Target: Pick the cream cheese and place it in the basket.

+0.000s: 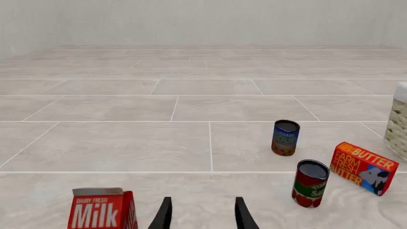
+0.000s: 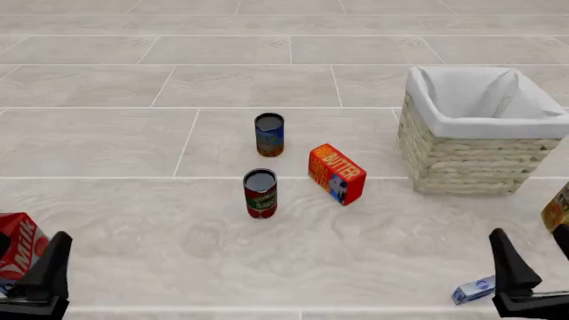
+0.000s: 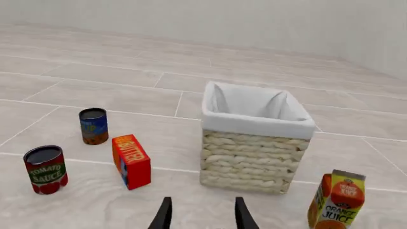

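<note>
Both sets of jaws are spread and hold nothing. The cream cheese (image 2: pixel 473 290) lies on the floor just beside the right gripper (image 2: pixel 534 267), easy to reach. The basket (image 2: pixel 480 137) waits farther ahead.

On the floor (image 2: pixel 178 253), the basket (image 2: pixel 476 143) stands far right. Left of it lies the butter box (image 2: pixel 337 173), with the tomato can (image 2: pixel 260 193) nearer and the soup can (image 2: pixel 269 135) behind. The milk carton (image 2: pixel 18 243) sits near left; the cream cheese (image 2: pixel 472 289) near right, the juice carton (image 2: pixel 558 208) behind it.
</note>
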Robot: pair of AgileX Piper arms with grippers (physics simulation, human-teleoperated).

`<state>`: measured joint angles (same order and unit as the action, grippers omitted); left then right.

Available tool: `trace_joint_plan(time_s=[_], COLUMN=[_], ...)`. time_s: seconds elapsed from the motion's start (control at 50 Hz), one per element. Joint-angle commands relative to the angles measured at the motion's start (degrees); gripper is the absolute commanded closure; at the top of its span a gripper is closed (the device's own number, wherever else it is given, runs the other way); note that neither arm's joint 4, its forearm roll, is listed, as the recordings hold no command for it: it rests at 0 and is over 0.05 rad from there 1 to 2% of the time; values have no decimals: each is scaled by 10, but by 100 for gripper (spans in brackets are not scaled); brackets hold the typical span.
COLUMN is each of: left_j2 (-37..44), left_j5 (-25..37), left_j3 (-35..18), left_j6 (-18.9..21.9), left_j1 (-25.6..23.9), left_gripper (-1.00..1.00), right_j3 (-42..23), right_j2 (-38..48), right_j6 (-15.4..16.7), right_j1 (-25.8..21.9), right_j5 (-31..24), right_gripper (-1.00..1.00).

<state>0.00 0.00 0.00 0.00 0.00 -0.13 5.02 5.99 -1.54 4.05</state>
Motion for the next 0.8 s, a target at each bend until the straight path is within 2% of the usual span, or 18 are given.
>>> trace_joint_plan(time_s=[0.02, 0.08, 0.16, 0.36, 0.42, 0.5, 0.72, 0.76, 0.78, 0.8], left_j2=[0, 0, 0, 0, 0, 0, 0, 0, 0, 0], left_j5=[0, 0, 0, 0, 0, 0, 0, 0, 0, 0], left_j3=[0, 0, 0, 0, 0, 0, 0, 0, 0, 0], left_j6=[0, 0, 0, 0, 0, 0, 0, 0, 0, 0], left_j1=[0, 0, 0, 0, 0, 0, 0, 0, 0, 0], left_gripper=[-100, -100, -100, -100, -100, -100, -100, -100, -100, -100], right_j3=[-21, -42, -65, -115, -127, -148, -221, -230, -230, -240], right_j2=[-48, -50, -50, -46, -18, 24, 90, 114, 114, 113], right_j6=[-66, -100, -74, -79, -64, -87, -54, -28, -28, -12], right_j1=[16, 32, 20, 30, 29, 32, 3, -28, -28, -19], right_j5=[-59, -77, -88, -155, -158, -154, -193, -205, -205, -212], right_gripper=[-100, -100, -100, -100, -100, -100, -100, -100, -100, -100])
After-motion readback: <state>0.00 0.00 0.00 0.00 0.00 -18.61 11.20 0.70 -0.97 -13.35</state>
